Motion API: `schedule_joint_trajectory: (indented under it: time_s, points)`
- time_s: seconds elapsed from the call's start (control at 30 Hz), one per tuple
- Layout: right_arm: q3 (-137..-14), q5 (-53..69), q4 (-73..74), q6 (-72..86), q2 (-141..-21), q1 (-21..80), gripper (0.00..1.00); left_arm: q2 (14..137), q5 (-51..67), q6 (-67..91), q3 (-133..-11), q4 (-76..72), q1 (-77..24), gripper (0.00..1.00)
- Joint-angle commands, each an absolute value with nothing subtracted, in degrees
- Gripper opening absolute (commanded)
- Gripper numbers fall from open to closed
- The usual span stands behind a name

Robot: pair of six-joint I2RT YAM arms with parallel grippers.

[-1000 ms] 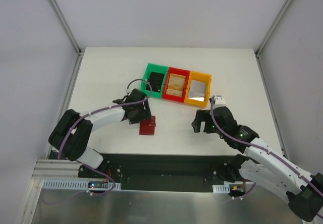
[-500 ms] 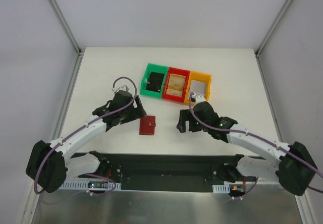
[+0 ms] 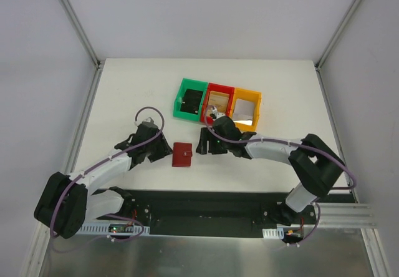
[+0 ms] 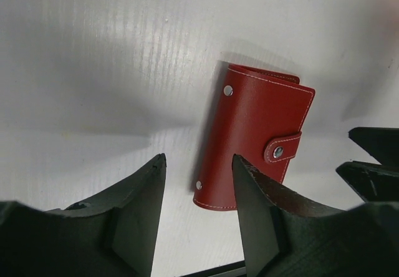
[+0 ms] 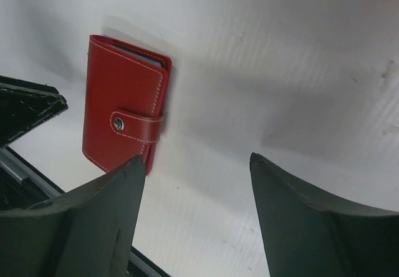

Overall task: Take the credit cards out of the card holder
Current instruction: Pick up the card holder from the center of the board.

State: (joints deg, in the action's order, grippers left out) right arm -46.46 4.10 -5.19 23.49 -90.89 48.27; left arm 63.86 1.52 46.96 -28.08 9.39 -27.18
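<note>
The card holder [image 3: 182, 155] is a dark red wallet lying flat on the white table, folded shut with its strap tab [image 4: 283, 148] snapped down. The credit cards are hidden inside it. My left gripper [image 3: 163, 150] sits just left of the holder, open and empty. In the left wrist view the holder's [image 4: 259, 143] near corner lies between the left gripper's [image 4: 198, 160] fingertips. My right gripper [image 3: 203, 142] sits just right of the holder, open and holding nothing. In the right wrist view the holder [image 5: 121, 111] lies beyond the right gripper's [image 5: 196, 157] left finger.
Three small bins stand in a row behind the holder: green [image 3: 179, 100] with a dark object inside, red [image 3: 219, 87], and yellow [image 3: 248, 92]. The black base rail [image 3: 199, 202] runs along the table's near edge.
The right arm has swung left to the holder's right side. The left gripper drew off the holder, then came back close on its left. Both sets of jaws have narrowed.
</note>
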Motion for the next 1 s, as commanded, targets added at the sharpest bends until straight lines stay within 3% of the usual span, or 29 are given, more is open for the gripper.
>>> schedule_joint_trajectory:
  time_s: [0.0,0.3,0.5,0.63,0.8,0.97]
  points:
    - [-52.64,5.54,-9.32,25.4,-95.7,49.83,0.7,66.35,4.48,47.46,-27.42,4.31,-26.02,0.47]
    - [-56.51,6.59,-9.49,25.66,-102.21,50.27,0.6,71.19,6.76,47.81,-27.33,0.44,-25.75,0.45]
    - [-56.43,8.0,-10.72,26.02,-104.15,50.62,0.54,73.3,9.31,47.37,-26.98,-2.46,-26.28,0.29]
    - [-55.64,8.52,-11.51,26.19,-104.76,51.06,0.45,74.27,9.67,47.64,-27.16,-3.69,-28.12,0.22]
    - [-51.52,8.18,-13.62,26.98,-102.49,51.15,0.37,76.28,10.19,48.42,-28.3,-5.36,-32.34,0.19]
    - [-44.58,5.54,-13.89,27.51,-96.34,50.98,0.36,78.57,10.28,50.45,-29.7,-7.91,-36.82,0.18]
